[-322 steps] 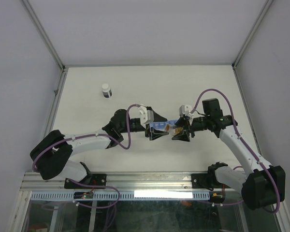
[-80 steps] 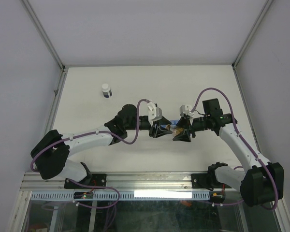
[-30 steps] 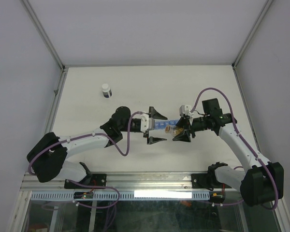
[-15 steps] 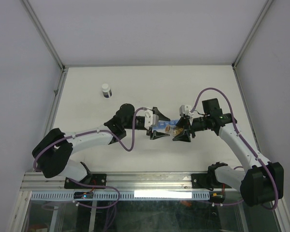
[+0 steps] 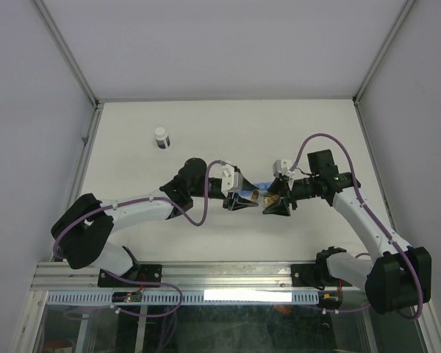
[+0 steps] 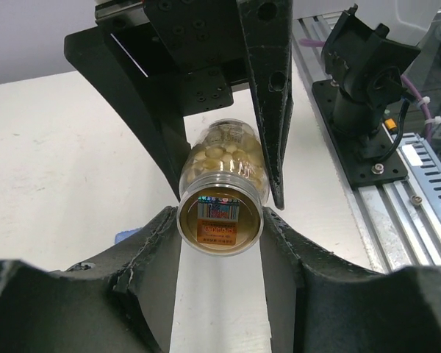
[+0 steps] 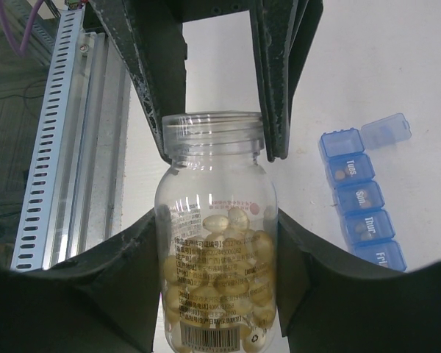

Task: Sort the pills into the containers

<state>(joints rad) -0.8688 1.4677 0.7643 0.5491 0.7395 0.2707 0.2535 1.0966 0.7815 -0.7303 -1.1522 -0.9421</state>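
My right gripper (image 7: 215, 228) is shut on a clear pill bottle (image 7: 215, 250) that is about half full of amber pills (image 7: 228, 276). It holds the bottle lying level above the table, mouth toward the left arm. My left gripper (image 6: 220, 220) is closed against the two sides of the bottle's uncapped neck; its fingers (image 7: 275, 88) flank the rim. A gold seal with a sticker (image 6: 219, 219) covers the mouth. The two grippers meet at the table's middle (image 5: 251, 196). The blue pill organiser (image 7: 360, 198) lies beside the bottle with its end lid (image 7: 386, 130) open. Single pills show in some compartments.
A small white-capped vial (image 5: 161, 137) stands at the back left of the white table (image 5: 220, 132). The aluminium rail (image 7: 55, 147) and the arm bases run along the near edge. Grey walls close in the left, right and back.
A second ago my left gripper was spread wide beside the organiser. It has since narrowed and moved right onto the bottle's neck. The right arm and the bottle have stayed put.
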